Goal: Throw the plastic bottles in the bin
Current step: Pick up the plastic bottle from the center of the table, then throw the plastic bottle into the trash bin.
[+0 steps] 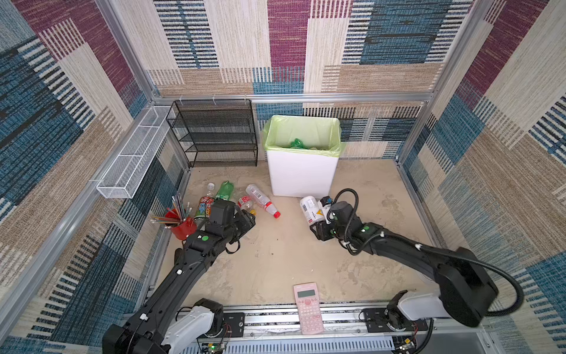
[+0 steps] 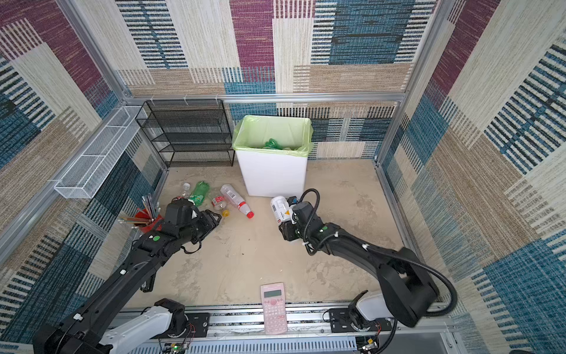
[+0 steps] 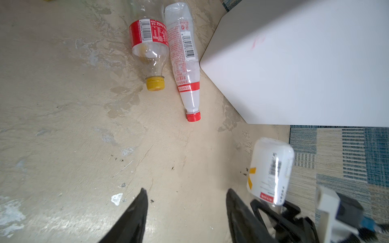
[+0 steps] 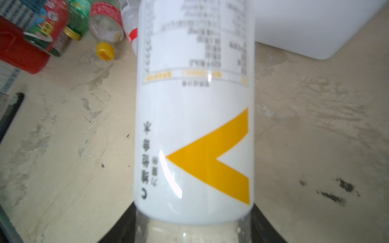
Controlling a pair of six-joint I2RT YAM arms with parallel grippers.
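Calculator (image 1: pixel 308 308), pink, lies nearest you, well in front of the bin (image 1: pixel 301 177). Closer to the bin, your left gripper (image 3: pixel 186 190) hangs over bare floor with its jaws apart and nothing between them. Your right gripper (image 4: pixel 193 233) is clamped on the neck end of the white-labelled bottle (image 1: pixel 310 209), which tilts upward just in front of the bin's front wall. Left of the bin's front, you have the yellow-capped bottle (image 3: pixel 149 48) and the red-capped bottle (image 3: pixel 185 63) lying side by side, touching. The green bottle (image 1: pixel 225 190) and the orange-labelled bottle (image 1: pixel 205 207) lie farther left of the bin. Inside the bin's light green liner, a green object (image 1: pixel 296 143) shows.
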